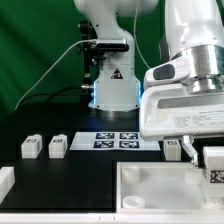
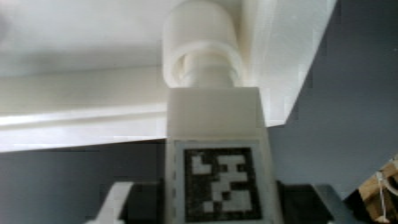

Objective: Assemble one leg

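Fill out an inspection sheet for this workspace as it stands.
Surface: black table, with the marker board lying flat on it.
Job's things: held leg between the fingers, tag facing the wrist camera, round end pointing away; two loose legs lie at the exterior view's left; large white tray-like piece in the foreground.
Clutter: a white part cut off at the exterior view's left edge.
Grippers: gripper shut on the held leg.
Cables: black cable arcing to the arm's base.
Surroundings: green backdrop.
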`<action>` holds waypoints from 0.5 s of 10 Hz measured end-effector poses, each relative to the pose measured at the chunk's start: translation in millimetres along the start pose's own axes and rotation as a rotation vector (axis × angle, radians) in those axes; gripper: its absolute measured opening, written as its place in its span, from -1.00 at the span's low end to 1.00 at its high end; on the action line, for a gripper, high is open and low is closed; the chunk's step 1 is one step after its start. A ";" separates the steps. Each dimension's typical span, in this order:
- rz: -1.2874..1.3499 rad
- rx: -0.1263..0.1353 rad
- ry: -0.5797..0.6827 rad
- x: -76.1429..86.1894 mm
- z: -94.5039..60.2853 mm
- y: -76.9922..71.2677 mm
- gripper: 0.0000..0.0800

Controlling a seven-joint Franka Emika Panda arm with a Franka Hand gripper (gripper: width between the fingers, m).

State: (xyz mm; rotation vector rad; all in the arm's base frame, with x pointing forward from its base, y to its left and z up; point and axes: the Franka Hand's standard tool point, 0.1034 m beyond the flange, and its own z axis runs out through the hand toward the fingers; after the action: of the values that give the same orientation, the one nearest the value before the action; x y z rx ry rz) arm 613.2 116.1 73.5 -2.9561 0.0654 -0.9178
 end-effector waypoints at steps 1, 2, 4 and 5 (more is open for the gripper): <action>0.005 -0.003 -0.003 0.4 0.7 3.5 -0.27; 0.006 -0.005 0.000 0.7 1.3 5.3 -0.27; 0.010 -0.007 0.006 1.5 1.7 6.6 -0.27; 0.007 -0.003 0.006 0.5 1.5 2.5 -0.27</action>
State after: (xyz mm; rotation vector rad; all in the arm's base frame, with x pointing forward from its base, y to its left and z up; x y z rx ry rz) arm 614.5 113.6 72.4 -2.9540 0.0782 -0.9273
